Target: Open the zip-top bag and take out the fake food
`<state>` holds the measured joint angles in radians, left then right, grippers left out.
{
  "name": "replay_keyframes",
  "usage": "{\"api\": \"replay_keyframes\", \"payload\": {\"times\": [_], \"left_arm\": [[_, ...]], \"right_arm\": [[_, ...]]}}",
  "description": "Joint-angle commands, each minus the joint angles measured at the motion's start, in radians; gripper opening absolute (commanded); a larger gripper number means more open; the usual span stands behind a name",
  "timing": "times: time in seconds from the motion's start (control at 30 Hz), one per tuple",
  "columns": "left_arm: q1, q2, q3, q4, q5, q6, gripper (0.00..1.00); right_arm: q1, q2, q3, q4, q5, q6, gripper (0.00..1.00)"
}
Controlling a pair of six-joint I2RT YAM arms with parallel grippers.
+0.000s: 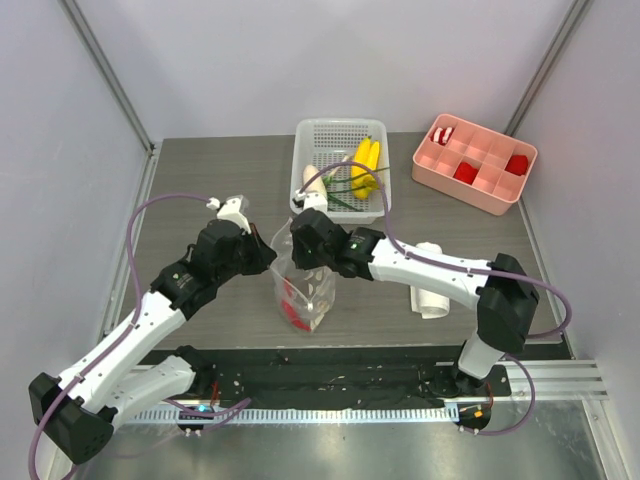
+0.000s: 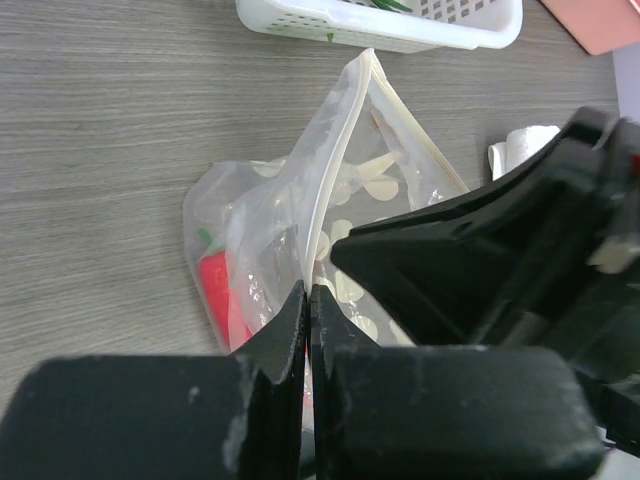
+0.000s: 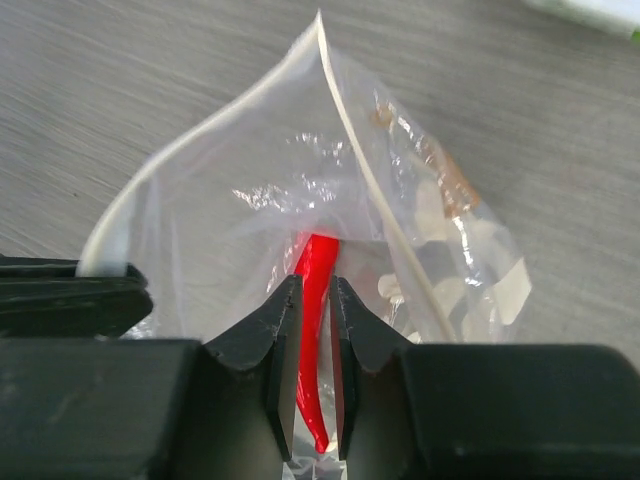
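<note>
Zip-top bag [image 1: 300, 290] at frame centre, mouth upward. Film is thin, floppy and slick; best taken by the stiffer zip strip. Left gripper [image 2: 309, 295] pinched flat on that rim. Right gripper [image 3: 316, 290] jaws narrow, apparently empty above the red chili [image 3: 312, 350], which looks light, hard and slippery.

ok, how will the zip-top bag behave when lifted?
Likely floppy: the zip-top bag sags and creases below the left end effector pinching its rim. Probably light: thin clear film. May follow the red chili when that's pulled.
</note>
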<state>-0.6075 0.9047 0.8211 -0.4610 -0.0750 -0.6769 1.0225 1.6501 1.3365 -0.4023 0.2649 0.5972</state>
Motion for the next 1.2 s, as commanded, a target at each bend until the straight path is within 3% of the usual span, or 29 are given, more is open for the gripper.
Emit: {"api": "replay_keyframes", "payload": {"times": [0.0, 0.3, 0.47, 0.73, 0.93, 1.17], "left_arm": [[-0.001, -0.009, 0.006, 0.050, 0.030, -0.018, 0.00], [-0.001, -0.020, -0.008, 0.064, 0.050, -0.055, 0.00], [-0.001, -0.027, -0.016, 0.059, 0.049, -0.056, 0.00], [-0.001, -0.055, -0.068, 0.044, 0.024, -0.052, 0.00], [-0.001, -0.154, -0.141, -0.025, -0.089, -0.081, 0.00], [-0.001, -0.153, -0.148, 0.005, -0.054, -0.104, 0.00]], "right_arm": [[0.010, 0.039, 0.009, -0.007, -0.001, 0.062, 0.23], [0.017, 0.183, -0.029, 0.132, -0.093, 0.107, 0.22], [0.024, 0.180, -0.088, 0.220, -0.110, 0.115, 0.23], [0.024, 0.120, -0.204, 0.325, -0.202, 0.021, 0.36], [0.031, 0.102, -0.240, 0.391, -0.299, -0.007, 0.43], [0.048, 0.129, -0.085, 0.123, 0.072, -0.080, 0.43]]}}
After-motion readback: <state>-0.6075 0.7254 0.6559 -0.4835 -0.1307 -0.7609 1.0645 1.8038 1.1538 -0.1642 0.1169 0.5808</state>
